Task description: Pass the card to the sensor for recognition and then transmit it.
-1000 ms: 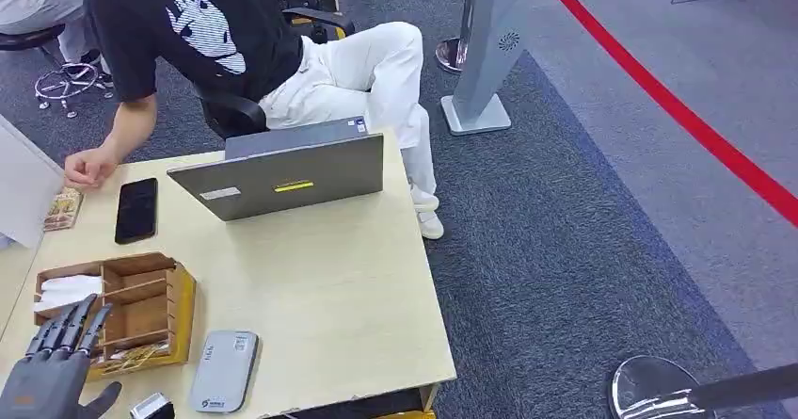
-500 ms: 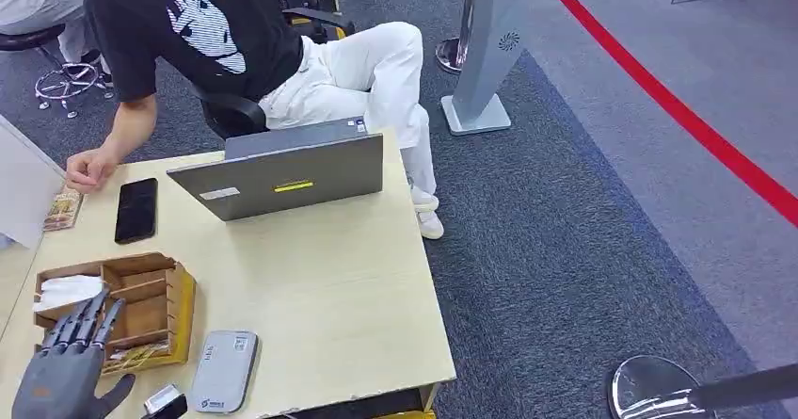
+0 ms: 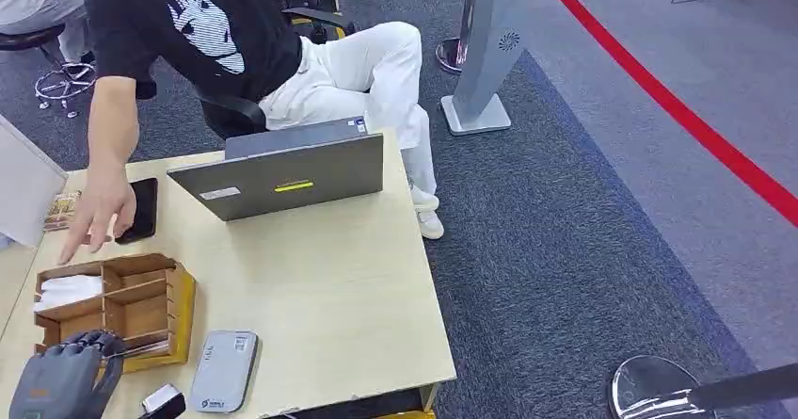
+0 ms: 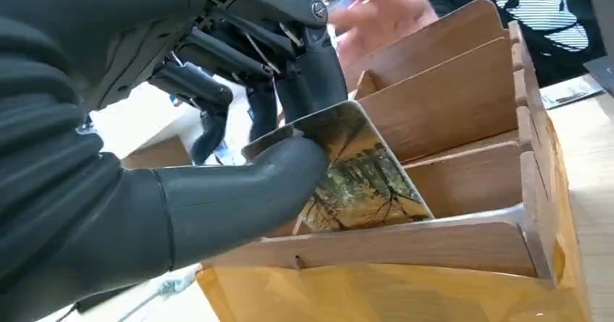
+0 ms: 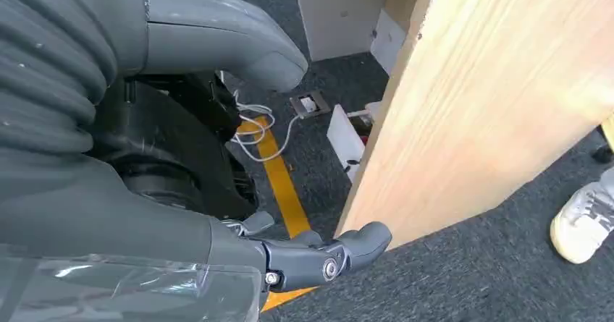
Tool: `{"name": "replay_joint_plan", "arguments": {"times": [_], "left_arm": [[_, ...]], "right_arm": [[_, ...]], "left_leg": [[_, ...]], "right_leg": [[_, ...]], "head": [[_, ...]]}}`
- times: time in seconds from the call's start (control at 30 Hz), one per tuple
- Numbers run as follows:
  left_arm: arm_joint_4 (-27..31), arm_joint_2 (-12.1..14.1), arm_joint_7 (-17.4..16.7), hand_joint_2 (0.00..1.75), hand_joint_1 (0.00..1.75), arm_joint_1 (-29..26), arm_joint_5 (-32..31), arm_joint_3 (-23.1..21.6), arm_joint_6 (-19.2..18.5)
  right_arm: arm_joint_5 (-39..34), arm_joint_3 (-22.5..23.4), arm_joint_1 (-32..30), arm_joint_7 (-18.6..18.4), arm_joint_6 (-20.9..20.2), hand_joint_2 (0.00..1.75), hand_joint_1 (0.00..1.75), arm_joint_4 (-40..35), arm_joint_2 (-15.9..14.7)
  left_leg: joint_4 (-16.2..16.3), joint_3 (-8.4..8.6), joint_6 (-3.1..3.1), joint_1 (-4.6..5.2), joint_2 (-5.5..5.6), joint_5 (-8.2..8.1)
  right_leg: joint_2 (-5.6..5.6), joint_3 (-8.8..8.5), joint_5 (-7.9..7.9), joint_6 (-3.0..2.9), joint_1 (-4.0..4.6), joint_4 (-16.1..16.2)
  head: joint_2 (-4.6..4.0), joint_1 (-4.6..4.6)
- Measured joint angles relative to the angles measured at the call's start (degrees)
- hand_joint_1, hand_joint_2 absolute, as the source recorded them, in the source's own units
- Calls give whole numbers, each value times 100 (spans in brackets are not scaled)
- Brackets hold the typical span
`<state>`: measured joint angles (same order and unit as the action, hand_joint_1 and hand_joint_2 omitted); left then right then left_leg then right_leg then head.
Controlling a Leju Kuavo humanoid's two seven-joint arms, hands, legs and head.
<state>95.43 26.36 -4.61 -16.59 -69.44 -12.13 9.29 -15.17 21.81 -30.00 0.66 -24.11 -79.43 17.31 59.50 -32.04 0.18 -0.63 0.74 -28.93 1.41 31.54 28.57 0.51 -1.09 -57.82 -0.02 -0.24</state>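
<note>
- While the left hand (image 3: 64,381) sits at the 7 o'clock corner of the worktop (image 3: 329,278), its thumb and dark fingers (image 4: 318,69) pinch a card (image 4: 358,181) printed with a forest picture.
- Card: lower edge down inside the nearest compartment of the wooden organizer (image 3: 122,301), upper corner tilted above the divider; part of its face hidden by the thumb.
- From the head view the card itself cannot be made out under the curled fingers.
- Grey sensor pad (image 3: 224,370) lies flat just at 3 o'clock of the organizer, near the worktop's front edge.
- Small dark-and-silver object (image 3: 163,401) between hand and sensor pad, cut off by the frame; identity unclear.
- Right hand (image 5: 318,257): hangs beside the worktop edge above the carpet, holding nothing; thumb and one finger extended, the others mostly hidden, so their spread cannot be told.
- Person's hand (image 3: 99,214) reaches over the worktop at 11 o'clock, above the organizer, partly covering a black phone (image 3: 143,207); blurred.
- Grey laptop (image 3: 282,174) at 12 o'clock, lid back toward the camera.
</note>
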Motion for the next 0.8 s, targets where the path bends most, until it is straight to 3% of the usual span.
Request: {"name": "replay_joint_plan", "arguments": {"times": [0.17,0.3,0.5,0.8], "left_arm": [[61,-50,40,175,175,16,-129,18,168],[438,-168,256,175,175,171,-15,116,312],[1140,-302,531,175,175,692,190,395,62],[1421,-166,531,175,175,1425,263,741,-221]], "right_arm": [[-98,-2,-1,-4,15,175,0,2,0],[-175,-81,-5,77,199,175,0,9,0],[-121,-225,-6,137,267,175,0,50,0],[-59,-267,-4,166,164,175,0,112,0]], "left_leg": [[0,1,0,0,0,0],[1,1,1,0,3,1],[2,1,-3,0,5,6],[1,1,-2,-1,4,8]], "right_leg": [[0,1,0,0,0,0],[-4,2,0,0,0,0],[-4,-1,-6,4,0,0],[-2,1,-9,0,1,-2]], "head": [[0,0],[0,2],[0,0],[0,0]]}}
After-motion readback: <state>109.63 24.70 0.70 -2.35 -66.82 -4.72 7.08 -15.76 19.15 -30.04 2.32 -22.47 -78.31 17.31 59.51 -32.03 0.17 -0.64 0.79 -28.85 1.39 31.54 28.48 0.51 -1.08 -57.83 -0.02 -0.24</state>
